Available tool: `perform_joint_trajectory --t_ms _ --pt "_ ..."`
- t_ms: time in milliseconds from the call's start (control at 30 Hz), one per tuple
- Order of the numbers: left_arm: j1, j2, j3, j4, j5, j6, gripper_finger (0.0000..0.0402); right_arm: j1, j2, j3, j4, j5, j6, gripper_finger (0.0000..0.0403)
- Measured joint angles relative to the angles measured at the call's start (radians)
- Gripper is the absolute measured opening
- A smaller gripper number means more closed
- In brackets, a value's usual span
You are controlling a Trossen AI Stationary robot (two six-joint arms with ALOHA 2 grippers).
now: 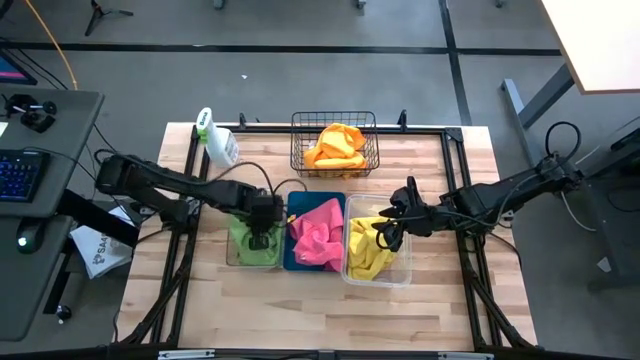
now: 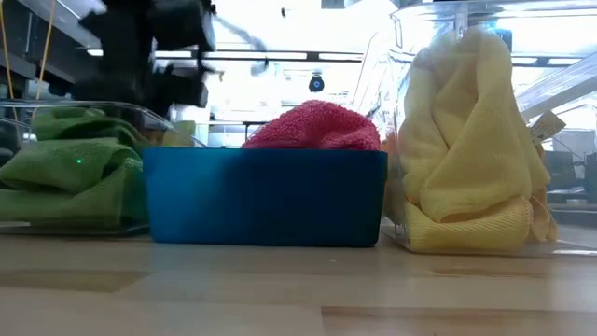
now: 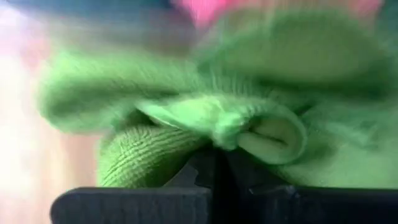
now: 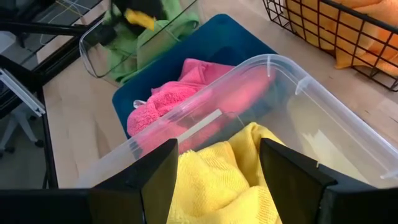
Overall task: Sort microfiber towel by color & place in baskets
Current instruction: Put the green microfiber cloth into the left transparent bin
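The left gripper is down in the left clear tub, its fingers together, pinching a fold of the green towel. Just to its right, the blue tub holds the pink towel. Next, the right gripper hangs with fingers apart over the yellow towel in the right clear tub. Behind both, the wire basket holds the orange towel.

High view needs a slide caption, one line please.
Left gripper over green towels in clear tub; open right gripper above yellow towels.
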Motion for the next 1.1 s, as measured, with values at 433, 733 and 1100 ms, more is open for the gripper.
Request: perform_joint_trajectory --t_ms 433,733,1100 --pt "-0.016 -0.29 0.19 -0.313 0.001 -0.029 0.0 -0.003 0.0 0.0 0.001 0.038 -0.008 0.022" --pt "-0.085 -0.438 0.195 -0.527 -0.039 -0.17 0.0 -0.003 0.0 0.0 -0.001 0.063 -0.029 0.022" --pt "-0.095 -0.233 0.194 -0.39 -0.039 -0.15 0.0 -0.003 0.0 0.0 -0.001 0.095 -0.036 0.022"
